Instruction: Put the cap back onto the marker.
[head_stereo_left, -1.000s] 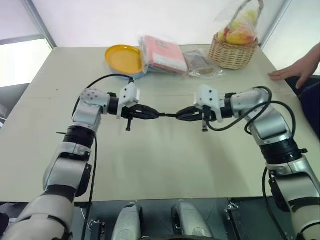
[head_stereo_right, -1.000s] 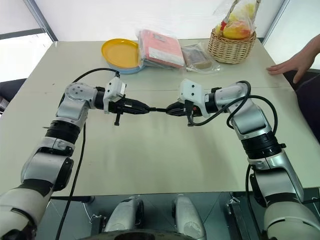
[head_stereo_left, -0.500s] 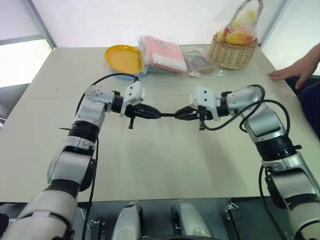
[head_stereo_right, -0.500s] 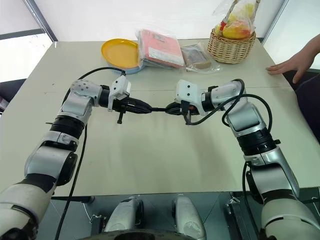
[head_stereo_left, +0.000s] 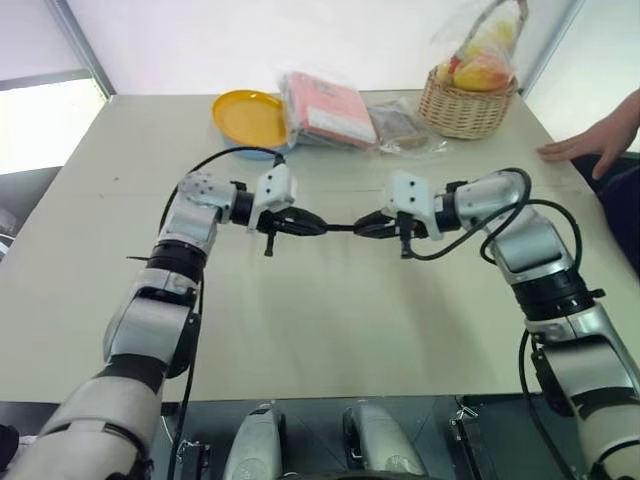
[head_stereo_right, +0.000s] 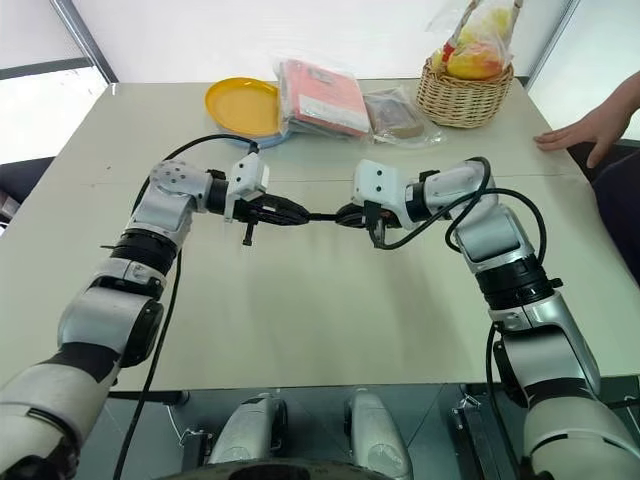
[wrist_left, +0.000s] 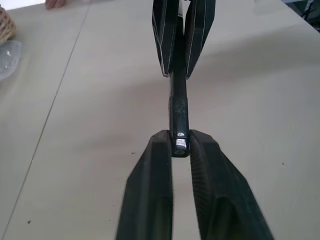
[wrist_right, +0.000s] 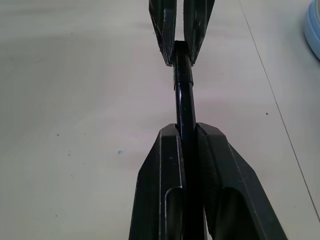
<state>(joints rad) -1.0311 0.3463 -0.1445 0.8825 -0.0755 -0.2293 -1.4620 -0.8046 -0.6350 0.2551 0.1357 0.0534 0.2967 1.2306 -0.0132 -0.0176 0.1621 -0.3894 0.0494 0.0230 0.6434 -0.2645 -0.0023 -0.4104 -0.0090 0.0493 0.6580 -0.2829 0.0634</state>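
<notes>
Since a second ago both arms sit slightly nearer mid-table. Bare table (head_stereo_left: 330, 330) lies open on the near side. The right gripper (wrist_right: 182, 131) is clamped on the marker (wrist_right: 184, 102); the left gripper (wrist_left: 179, 137), barely parted, flanks the cap (wrist_left: 178, 112), seemingly seated on the marker's tip.

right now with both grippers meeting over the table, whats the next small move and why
Probably draw the left gripper straight back. The cap already sits on the end of the marker, which the right gripper clamps, and the left fingers look only loosely around the cap. Pulling back along the marker's line should avoid knocking it.
</notes>
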